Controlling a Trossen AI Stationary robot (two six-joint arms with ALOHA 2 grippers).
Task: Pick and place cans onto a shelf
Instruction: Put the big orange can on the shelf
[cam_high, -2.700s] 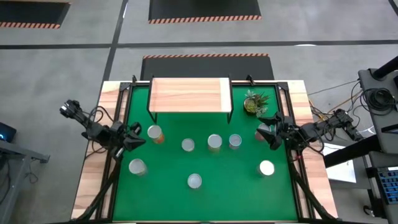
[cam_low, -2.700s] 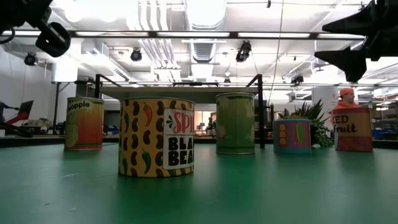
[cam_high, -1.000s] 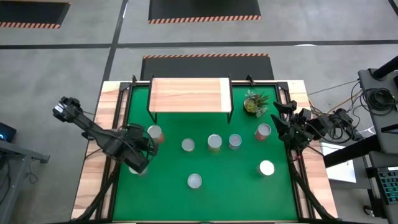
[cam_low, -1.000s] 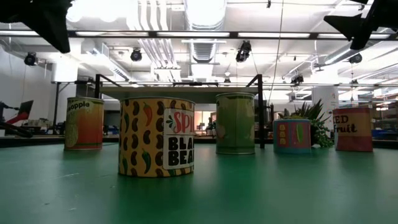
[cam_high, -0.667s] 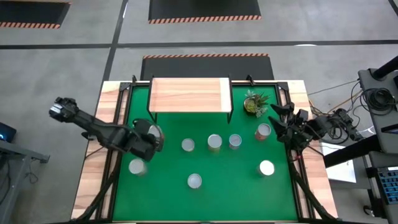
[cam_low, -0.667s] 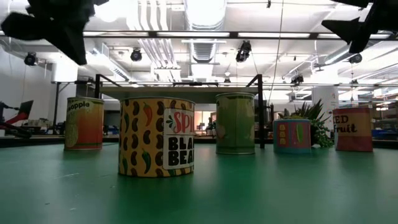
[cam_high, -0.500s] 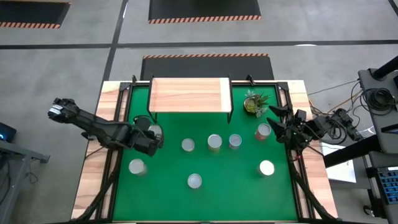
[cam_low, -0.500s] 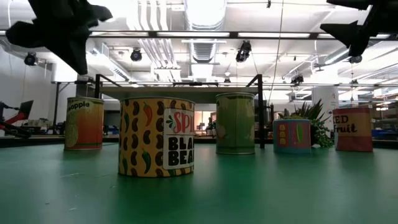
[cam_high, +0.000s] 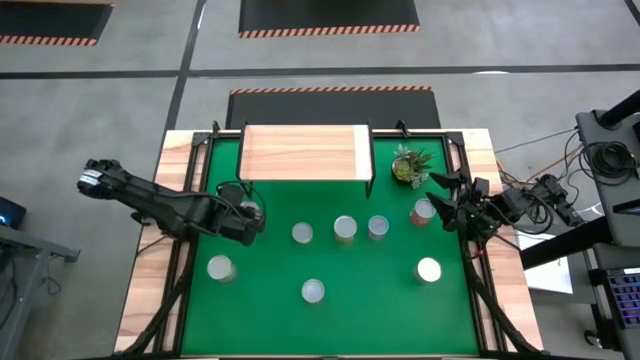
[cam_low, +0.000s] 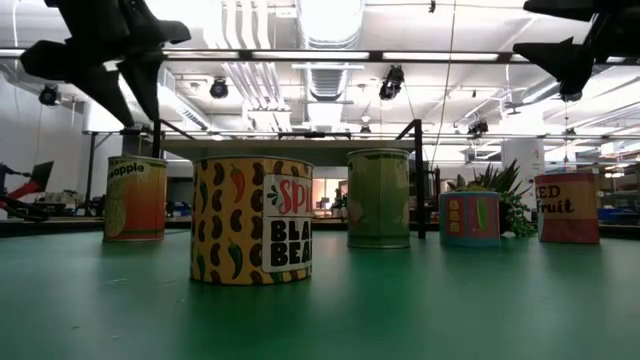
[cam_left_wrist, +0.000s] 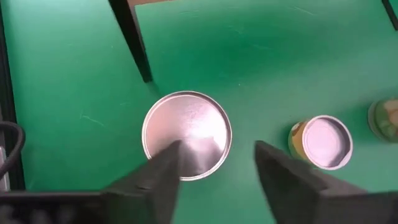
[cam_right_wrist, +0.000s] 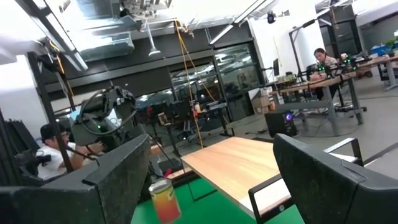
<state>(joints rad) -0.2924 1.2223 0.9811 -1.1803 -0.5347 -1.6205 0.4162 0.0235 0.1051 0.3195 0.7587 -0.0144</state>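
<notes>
While my left end effector (cam_left_wrist: 214, 165) hovers spread above the orange can (cam_left_wrist: 186, 134) beside the shelf (cam_high: 305, 153) leg, my right end effector (cam_high: 437, 196) waits spread near the counter's (cam_high: 360, 320) right edge.

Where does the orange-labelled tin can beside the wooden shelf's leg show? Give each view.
High view: orange-labelled tin can left of centre, by a black leg of the light-wood shelf.
Low view: far left.
Left wrist view: centre, silver top up.
Right wrist view: bottom edge, left of middle.
Shared landmark: that shelf.
</notes>
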